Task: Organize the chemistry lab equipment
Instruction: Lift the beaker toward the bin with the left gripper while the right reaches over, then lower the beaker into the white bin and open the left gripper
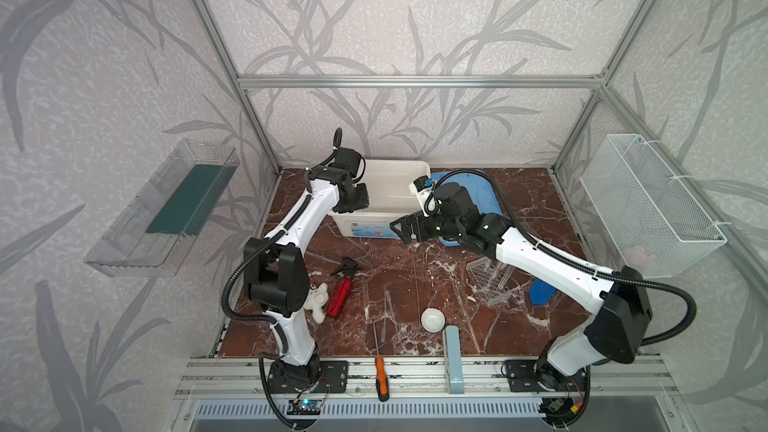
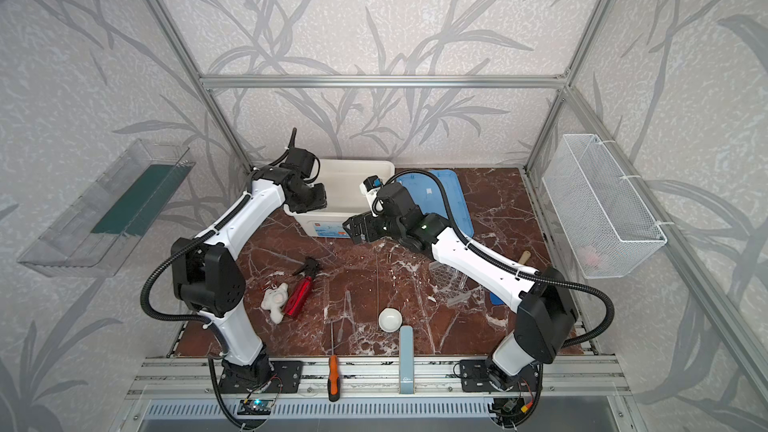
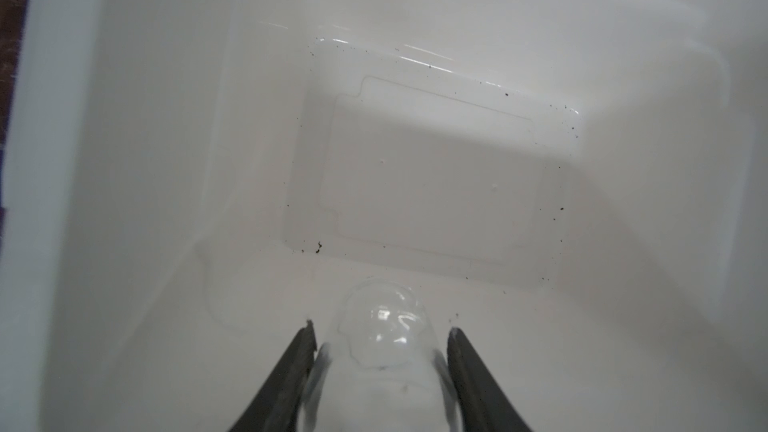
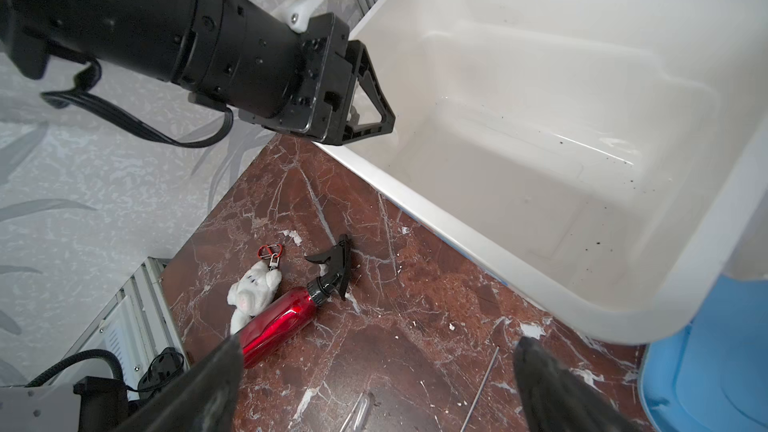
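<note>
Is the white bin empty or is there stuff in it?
Empty: the white bin shows only dark specks inside; the left gripper holds a clear jar over it.

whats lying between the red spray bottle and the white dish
Between the red spray bottle and the small white round dish lie thin clear droppers, faint in both top views.

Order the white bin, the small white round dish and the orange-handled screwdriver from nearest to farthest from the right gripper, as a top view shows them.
1. White bin: beside the right gripper, at the back.
2. Small white round dish: toward the front, near the middle.
3. Orange-handled screwdriver: farthest, at the front edge.
</note>
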Action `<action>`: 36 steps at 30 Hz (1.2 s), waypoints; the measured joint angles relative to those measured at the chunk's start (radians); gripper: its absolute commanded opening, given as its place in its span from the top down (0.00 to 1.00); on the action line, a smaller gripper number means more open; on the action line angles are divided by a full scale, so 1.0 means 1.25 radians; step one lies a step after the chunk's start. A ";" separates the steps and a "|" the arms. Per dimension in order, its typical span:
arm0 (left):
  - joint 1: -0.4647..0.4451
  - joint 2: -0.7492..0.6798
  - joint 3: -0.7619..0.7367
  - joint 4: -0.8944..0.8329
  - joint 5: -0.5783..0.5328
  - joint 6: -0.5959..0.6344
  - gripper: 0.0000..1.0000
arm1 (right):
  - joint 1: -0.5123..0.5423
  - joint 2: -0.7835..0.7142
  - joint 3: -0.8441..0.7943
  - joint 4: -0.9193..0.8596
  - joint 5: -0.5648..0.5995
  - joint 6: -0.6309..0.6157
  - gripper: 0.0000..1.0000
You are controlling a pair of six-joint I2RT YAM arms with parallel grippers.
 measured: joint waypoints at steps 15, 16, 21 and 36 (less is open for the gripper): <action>-0.020 0.315 0.378 -0.008 -0.057 0.034 0.77 | -0.044 0.115 0.135 -0.004 0.017 -0.033 0.00; -0.025 0.333 0.394 -0.012 -0.061 0.035 0.77 | -0.052 0.125 0.144 -0.002 0.016 -0.032 0.00; -0.050 0.388 0.440 -0.026 -0.076 0.034 0.77 | -0.079 0.176 0.177 -0.001 0.005 -0.030 0.01; -0.077 0.411 0.402 0.012 -0.093 0.027 0.66 | -0.080 0.193 0.161 0.008 -0.010 -0.019 0.02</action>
